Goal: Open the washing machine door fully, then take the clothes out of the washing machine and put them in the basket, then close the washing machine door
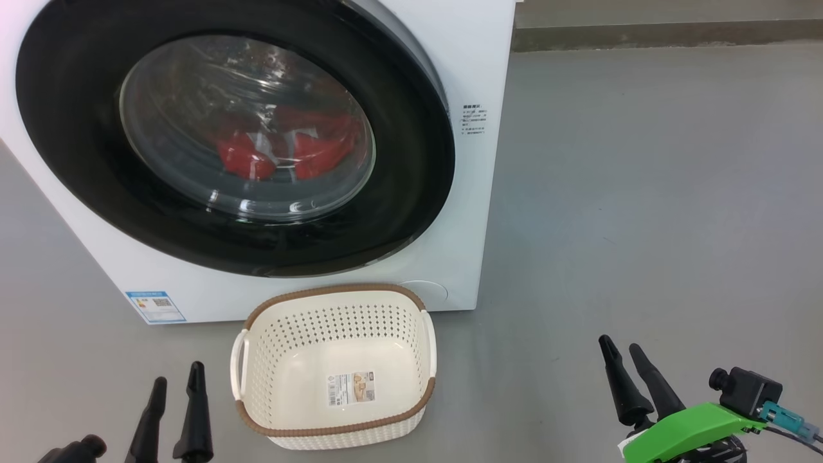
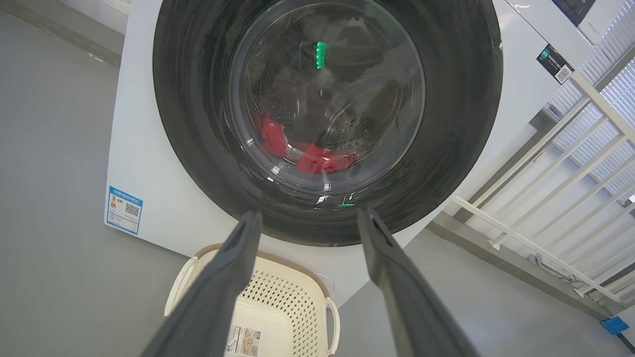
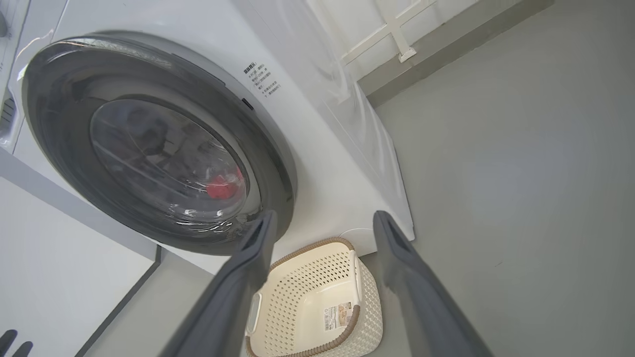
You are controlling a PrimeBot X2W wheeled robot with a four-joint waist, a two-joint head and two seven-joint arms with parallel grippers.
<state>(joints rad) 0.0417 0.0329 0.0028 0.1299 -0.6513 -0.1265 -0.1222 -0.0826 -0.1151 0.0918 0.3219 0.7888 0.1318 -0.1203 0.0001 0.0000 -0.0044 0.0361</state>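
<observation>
The white washing machine [image 1: 463, 212] fills the upper left of the head view. Its door [image 1: 398, 212] with the black rim lies against the front, shut. Red clothes [image 1: 283, 151] show through the glass window, low in the drum [image 2: 317, 158] [image 3: 221, 187]. The cream basket [image 1: 334, 366] stands on the floor just before the machine, with nothing in it. My left gripper [image 1: 177, 376] is open at the lower left, left of the basket. Open too is my right gripper [image 1: 620, 347], at the lower right, well clear of the machine.
Grey floor [image 1: 643, 193] stretches to the right of the machine. A white railing [image 2: 545, 198] stands beside the machine on its far side. A low wall base [image 1: 669, 35] runs along the back.
</observation>
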